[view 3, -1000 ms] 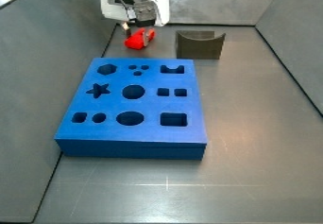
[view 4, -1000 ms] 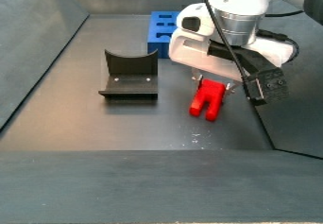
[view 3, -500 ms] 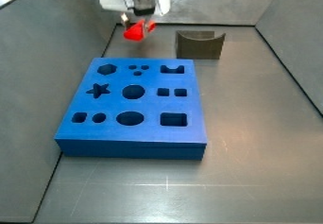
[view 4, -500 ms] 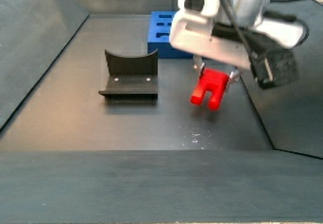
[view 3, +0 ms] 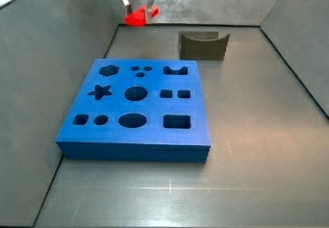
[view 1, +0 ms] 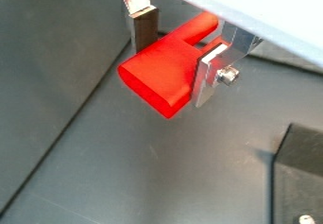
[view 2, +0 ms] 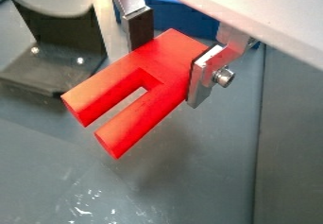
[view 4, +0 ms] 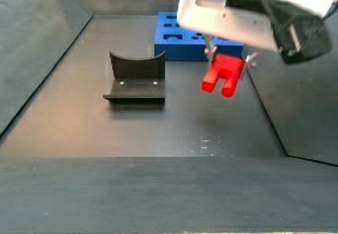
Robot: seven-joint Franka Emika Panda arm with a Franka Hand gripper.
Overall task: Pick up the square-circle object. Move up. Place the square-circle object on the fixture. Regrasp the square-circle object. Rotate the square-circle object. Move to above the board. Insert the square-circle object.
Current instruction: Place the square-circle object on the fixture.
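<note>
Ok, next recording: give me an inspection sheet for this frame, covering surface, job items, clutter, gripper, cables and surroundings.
Surface: dark grey floor, bare apart from the job items.
Square-circle object: red, held off the floor, prongs pointing down in a side view.
Fixture: standing on the floor, nothing on it.
Board: flat on the floor, no piece seen in its holes.
Clutter: nothing seen.
Gripper: raised above the floor, jaws shut on the object's solid head.
Cables: dark cables on the arm.
Surroundings: grey walls enclose the floor.
</note>
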